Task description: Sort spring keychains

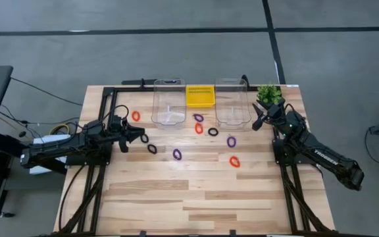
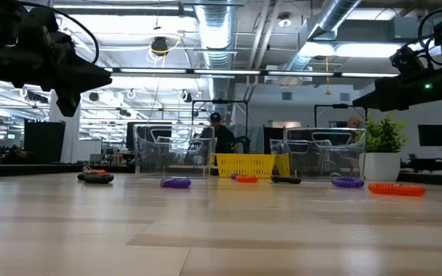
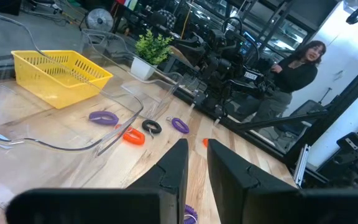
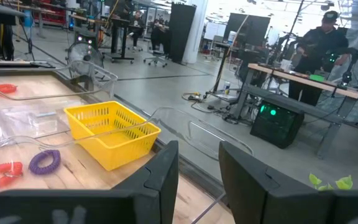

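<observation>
The spring keychains lie scattered flat on the wooden table: orange-red ones, purple ones, and black ones. My left gripper hovers near the left edge, just left of the two black rings. Its fingers are a little apart and empty. My right gripper hangs by the right clear bin, open and empty. The low view shows both grippers raised off the table.
Two clear plastic bins stand at the far edge with a yellow basket between them. A small potted plant sits in the far right corner. People stand in the room beyond. The near half of the table is bare wood.
</observation>
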{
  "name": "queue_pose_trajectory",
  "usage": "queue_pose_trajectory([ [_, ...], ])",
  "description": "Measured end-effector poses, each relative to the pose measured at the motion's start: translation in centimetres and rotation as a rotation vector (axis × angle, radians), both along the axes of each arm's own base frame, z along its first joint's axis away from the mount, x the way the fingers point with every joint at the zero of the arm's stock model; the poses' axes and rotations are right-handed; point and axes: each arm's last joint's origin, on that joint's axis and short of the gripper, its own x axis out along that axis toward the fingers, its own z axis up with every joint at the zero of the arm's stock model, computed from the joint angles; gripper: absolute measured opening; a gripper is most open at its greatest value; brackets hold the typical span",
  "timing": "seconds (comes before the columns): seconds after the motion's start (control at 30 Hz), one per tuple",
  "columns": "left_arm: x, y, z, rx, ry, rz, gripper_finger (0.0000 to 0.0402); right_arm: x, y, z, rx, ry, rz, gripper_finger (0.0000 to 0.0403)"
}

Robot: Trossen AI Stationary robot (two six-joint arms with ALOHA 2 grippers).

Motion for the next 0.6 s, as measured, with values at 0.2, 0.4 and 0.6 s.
queue_pose_trajectory([
  [0.2,0.00,0.00,0.01,0.000,0.000,0.000,0.0058,0.00,0.00,0.00,0.000,0.000,0.000,0.0107],
  [0.4,0.00,0.00,0.01,0.000,0.000,0.000,0.0058,0.00,0.00,0.00,0.000,0.000,0.001,0.0107],
  [0.6,0.00,0.00,0.09,0.002,-0.008,0.000,0.0058,0.00,0.00,0.00,0.000,0.000,0.000,0.0107],
])
